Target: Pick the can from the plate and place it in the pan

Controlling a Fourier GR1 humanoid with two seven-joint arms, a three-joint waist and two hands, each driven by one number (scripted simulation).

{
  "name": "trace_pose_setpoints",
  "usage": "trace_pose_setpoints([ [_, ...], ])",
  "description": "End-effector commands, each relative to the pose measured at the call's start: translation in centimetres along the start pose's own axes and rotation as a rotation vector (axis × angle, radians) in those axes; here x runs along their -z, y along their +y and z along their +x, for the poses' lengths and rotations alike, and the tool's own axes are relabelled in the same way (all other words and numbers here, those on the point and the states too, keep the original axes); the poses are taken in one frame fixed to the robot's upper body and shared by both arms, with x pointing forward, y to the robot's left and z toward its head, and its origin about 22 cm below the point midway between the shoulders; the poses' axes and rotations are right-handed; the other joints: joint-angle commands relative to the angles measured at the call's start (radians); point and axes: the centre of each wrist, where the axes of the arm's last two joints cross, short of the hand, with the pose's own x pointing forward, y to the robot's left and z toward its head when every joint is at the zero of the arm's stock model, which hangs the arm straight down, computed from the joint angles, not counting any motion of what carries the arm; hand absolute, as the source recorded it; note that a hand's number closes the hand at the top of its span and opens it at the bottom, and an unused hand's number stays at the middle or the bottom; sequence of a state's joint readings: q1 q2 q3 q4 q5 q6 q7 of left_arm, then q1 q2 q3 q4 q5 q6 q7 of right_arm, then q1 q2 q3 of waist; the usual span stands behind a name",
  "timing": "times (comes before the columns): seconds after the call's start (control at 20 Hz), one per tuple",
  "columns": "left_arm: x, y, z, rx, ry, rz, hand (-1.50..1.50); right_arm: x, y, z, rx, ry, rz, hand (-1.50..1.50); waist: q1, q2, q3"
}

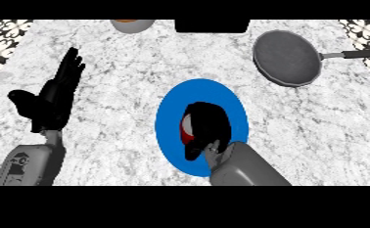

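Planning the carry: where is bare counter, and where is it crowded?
Bare: between blue plate and pan; also between plate and the open left hand. Crowded: on the plate, where the right hand curls round the can.

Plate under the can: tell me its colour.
The plate is solid blue, shown in the head view.

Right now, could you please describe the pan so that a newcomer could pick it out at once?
Start at the blue plate in the middle of the marble counter, where the right hand curls round the can. Look beyond it to the right: the pan lies there, apart from the plate. It alone is dark grey and round with a long handle pointing right.
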State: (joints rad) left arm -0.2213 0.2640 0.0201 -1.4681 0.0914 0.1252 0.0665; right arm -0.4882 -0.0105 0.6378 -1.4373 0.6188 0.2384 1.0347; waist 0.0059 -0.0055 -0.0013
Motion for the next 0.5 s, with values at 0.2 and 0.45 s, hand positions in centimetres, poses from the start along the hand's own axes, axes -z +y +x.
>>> trace_pose_setpoints([
  [0.2,0.5,0.0,-1.4,0.000,0.014,-0.006,0.00,1.4,0.5,0.1,-0.046,0.050,0.017,1.50,-0.004,0.006,0.001],
  [0.45,-0.2,1.2,-0.8,-0.008,0.015,0.017,0.00,-2.5,2.6,-0.9,-0.171,-0.153,0.038,1.50,-0.009,0.002,0.001],
])
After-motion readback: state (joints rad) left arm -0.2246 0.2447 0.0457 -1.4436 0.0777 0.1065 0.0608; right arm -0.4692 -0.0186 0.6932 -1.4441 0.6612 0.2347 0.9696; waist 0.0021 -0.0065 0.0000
